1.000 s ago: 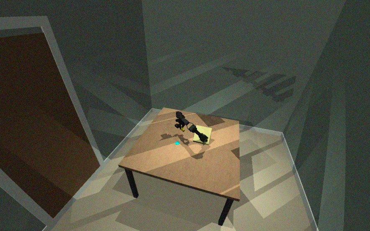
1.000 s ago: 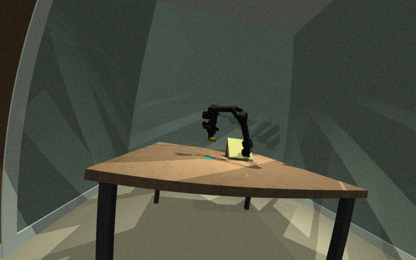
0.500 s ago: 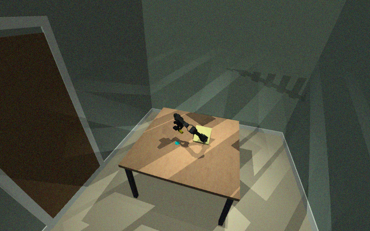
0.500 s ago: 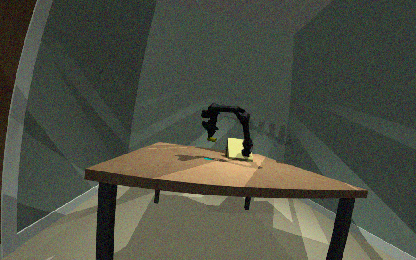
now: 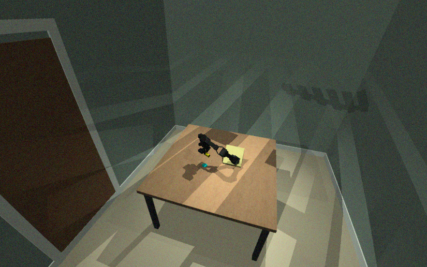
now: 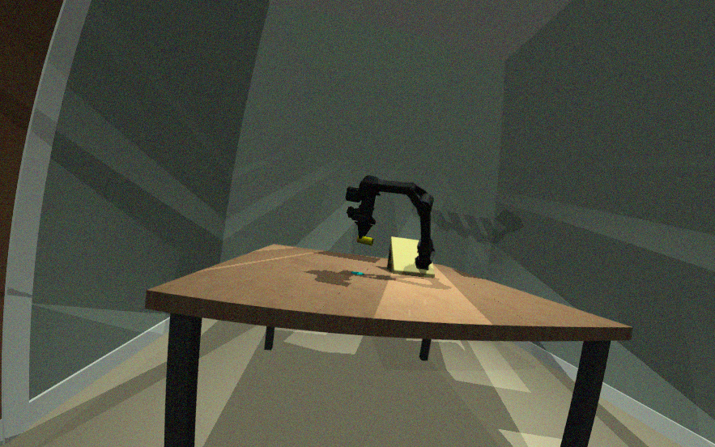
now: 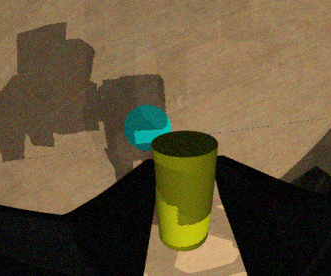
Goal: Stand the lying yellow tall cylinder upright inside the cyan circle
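Note:
The yellow tall cylinder (image 5: 207, 155) (image 6: 365, 240) (image 7: 185, 185) is held well above the table, lying nearly level in the exterior view, with a slight tilt. My gripper (image 6: 362, 238) (image 7: 185, 165) is shut on it, one finger on each side in the wrist view. The cyan circle (image 5: 204, 165) (image 6: 357, 273) (image 7: 146, 120) lies flat on the table, below the cylinder. In the wrist view it shows just past the cylinder's far end, up and to the left, and is partly in the arm's shadow. The cylinder's rim hides a small part of its edge.
A pale yellow slanted block (image 5: 234, 152) (image 6: 404, 255) stands beside the arm's base on the wooden table (image 5: 208, 195) (image 6: 304, 302). The arm's shadow falls around the cyan circle. The table's front edge is toward the top and exterior views.

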`<action>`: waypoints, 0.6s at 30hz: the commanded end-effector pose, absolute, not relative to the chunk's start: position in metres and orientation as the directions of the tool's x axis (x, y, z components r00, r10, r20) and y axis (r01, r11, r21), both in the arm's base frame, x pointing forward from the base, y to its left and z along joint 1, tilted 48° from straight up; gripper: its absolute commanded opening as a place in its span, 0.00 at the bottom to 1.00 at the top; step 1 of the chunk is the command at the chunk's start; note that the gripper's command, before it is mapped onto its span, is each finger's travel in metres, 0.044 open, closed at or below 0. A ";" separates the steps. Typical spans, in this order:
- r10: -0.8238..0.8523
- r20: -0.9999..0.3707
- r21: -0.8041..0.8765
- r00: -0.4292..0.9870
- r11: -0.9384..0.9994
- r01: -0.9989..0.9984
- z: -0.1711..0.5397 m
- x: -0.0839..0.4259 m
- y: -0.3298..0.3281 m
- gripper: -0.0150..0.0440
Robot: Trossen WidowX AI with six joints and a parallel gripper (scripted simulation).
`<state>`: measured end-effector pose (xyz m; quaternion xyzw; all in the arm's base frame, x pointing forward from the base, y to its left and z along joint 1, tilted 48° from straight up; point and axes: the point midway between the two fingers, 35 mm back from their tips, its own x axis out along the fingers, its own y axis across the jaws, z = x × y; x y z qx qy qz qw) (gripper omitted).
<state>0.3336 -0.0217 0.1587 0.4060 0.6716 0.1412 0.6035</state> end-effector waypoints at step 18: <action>0.697 -0.715 0.675 0.060 0.664 0.323 0.178 0.329 0.005 0.43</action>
